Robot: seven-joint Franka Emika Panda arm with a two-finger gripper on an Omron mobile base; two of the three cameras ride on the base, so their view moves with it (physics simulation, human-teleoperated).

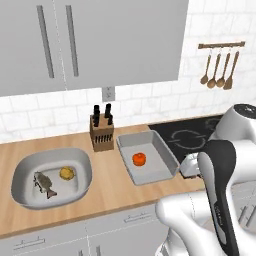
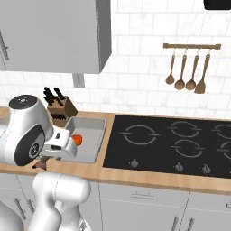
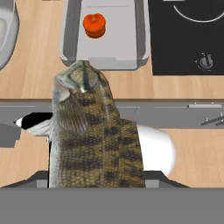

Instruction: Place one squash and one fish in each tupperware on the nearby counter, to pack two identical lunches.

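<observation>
1. The fingers are spread wide around the second fish (image 3: 89, 131), which fills the near part of the hand view, head pointing away toward the counter (image 3: 39, 74). The grip sits around the middle of its body, so both ends hang unsupported. A quick swing could make it pivot or slip out before it reaches a container.

2. The gripper (image 1: 191, 167) hovers just off the counter's front edge, near the rectangular tray's corner. A release here would likely drop the fish on the counter edge or the floor.

3. The rectangular tray (image 1: 165, 150) lies just ahead, holding only the orange-red squash (image 1: 139, 159). The fish looks long against the tray's width; set down crosswise, it may rest on a wall, or push the squash.

4. Farther left, the rounded basin (image 1: 84, 159) already has a fish (image 1: 44, 184) and the yellow squash (image 1: 66, 173). Carrying the held fish there would spoil the matching.

5. The knife block (image 1: 102, 131) stands between the containers at the back; a high sweep could clip it.
</observation>
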